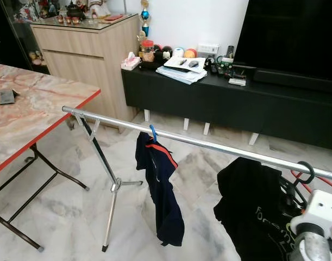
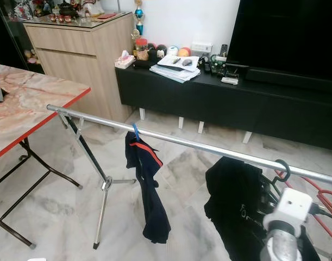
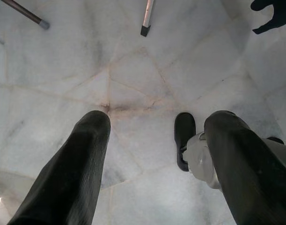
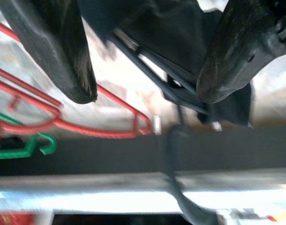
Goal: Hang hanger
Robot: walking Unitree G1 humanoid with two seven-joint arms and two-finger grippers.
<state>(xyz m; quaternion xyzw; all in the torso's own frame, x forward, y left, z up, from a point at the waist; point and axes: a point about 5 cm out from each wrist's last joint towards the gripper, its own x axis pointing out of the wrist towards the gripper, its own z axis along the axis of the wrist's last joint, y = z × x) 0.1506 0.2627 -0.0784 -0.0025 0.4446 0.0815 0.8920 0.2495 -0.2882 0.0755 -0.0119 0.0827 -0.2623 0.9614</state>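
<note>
The right gripper (image 4: 143,61) sits at about four o'clock in the head views, low beside the rail (image 1: 209,145), and its wrist camera shows its two black fingers (image 4: 63,51) spread apart with nothing pinched between them; the black hanger (image 4: 173,91) passes across the gap just beyond the tips, and its hook (image 1: 305,172) is already looped over the rail. The black shirt (image 1: 247,206) on it droops at five o'clock, while a navy shirt (image 1: 157,185) on a blue hook hangs near the centre of the rail. The left gripper (image 3: 154,159) idles with fingers parted, pointing at the marble floor (image 3: 133,70). My judgement is that the hanging is essentially done and the step in hand is the release: the right arm should draw back along the line of its fingers, away from the rail, without brushing the hanger's shoulder wire, since a sideways nudge could slide or unseat the hook. Red hangers (image 4: 77,117) and a green hanger (image 4: 35,145) lie close by and could snag. The wrist picture is blurred, so whether a finger touches the wire cannot be told, and the rail's far end at three o'clock is cut off by the frame edge.
</note>
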